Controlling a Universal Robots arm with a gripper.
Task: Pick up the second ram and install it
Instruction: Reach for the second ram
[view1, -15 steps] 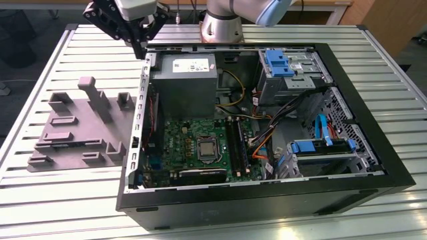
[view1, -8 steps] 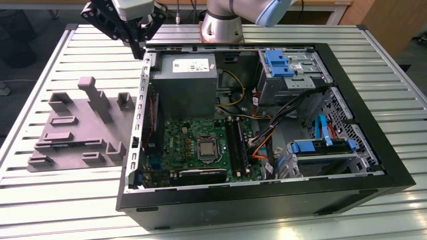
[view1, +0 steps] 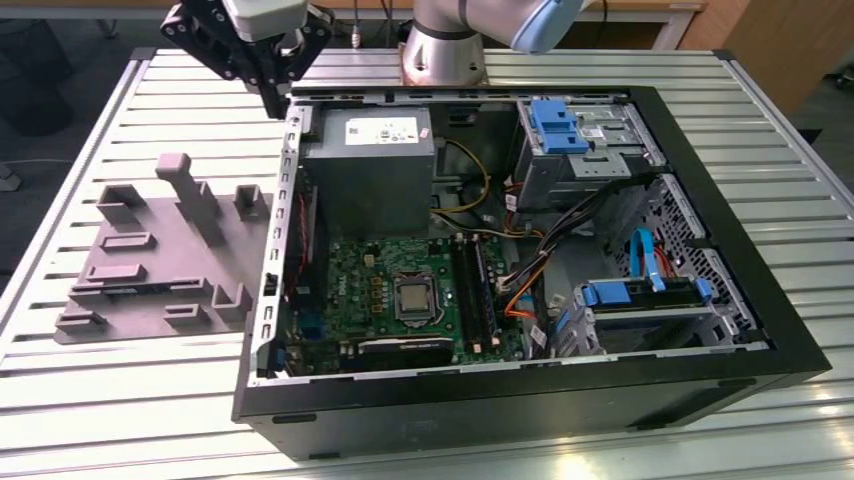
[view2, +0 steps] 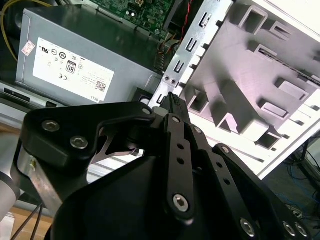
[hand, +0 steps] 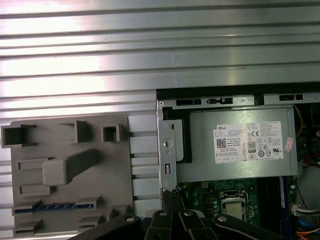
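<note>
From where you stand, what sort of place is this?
Probably a robotics lab or test workshop. A robot arm stands at the edge of a slatted metal table, and on that table an opened desktop computer case lies beside a grey holder block.

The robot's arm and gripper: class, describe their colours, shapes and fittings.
The arm is silver-grey and cylindrical with a pale blue joint cap. The gripper is black, built of jointed link bars fastened with silver screws, tapering to narrow fingertips.
</note>
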